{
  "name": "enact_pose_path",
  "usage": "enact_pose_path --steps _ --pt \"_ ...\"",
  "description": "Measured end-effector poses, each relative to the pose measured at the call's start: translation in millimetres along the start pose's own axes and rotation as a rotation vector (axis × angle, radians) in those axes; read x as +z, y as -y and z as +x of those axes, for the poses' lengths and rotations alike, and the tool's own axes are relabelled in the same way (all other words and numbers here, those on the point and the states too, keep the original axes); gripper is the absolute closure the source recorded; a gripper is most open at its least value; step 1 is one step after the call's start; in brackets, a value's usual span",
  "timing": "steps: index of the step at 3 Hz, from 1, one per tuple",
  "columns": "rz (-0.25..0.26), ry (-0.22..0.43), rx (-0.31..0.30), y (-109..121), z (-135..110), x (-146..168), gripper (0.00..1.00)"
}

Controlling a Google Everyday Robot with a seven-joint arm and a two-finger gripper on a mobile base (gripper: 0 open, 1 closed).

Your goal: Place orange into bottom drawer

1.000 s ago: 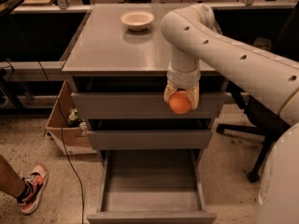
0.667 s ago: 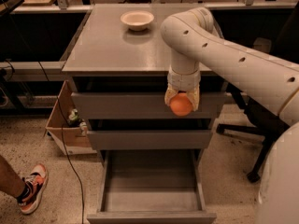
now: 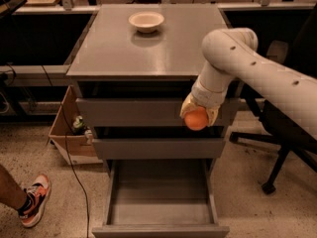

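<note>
My gripper [image 3: 197,117] is shut on the orange [image 3: 196,119], a small round orange fruit. It hangs in front of the top drawer's front, at the cabinet's right side. The bottom drawer [image 3: 161,229] of the grey cabinet is pulled open below, its shallow tray bare. The orange is well above the tray, over its right part. My white arm [image 3: 257,78] comes in from the right.
A cream bowl [image 3: 146,21] stands at the back of the cabinet top [image 3: 148,48]. A cardboard box [image 3: 69,133] sits on the floor left of the cabinet, with a cable beside it. A person's foot in a shoe [image 3: 33,200] is at lower left. A chair base [image 3: 270,157] stands at right.
The gripper with the orange has shifted slightly lower and a little to the right in front of the cabinet. The drawer and bowl have not moved.
</note>
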State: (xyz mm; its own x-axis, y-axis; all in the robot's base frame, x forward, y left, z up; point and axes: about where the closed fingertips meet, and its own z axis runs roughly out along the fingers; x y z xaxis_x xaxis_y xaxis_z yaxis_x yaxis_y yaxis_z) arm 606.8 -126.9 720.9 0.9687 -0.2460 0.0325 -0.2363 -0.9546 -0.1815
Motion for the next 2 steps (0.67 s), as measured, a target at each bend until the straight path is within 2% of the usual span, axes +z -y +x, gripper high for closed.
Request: enact_pose_path --steps 1,2 --pt "0.034 -0.017 -0.114 -23.9 -30.2 52.0 1.00" --pt "0.015 0.023 -0.140 -31.6 -53.9 77.3 1.00"
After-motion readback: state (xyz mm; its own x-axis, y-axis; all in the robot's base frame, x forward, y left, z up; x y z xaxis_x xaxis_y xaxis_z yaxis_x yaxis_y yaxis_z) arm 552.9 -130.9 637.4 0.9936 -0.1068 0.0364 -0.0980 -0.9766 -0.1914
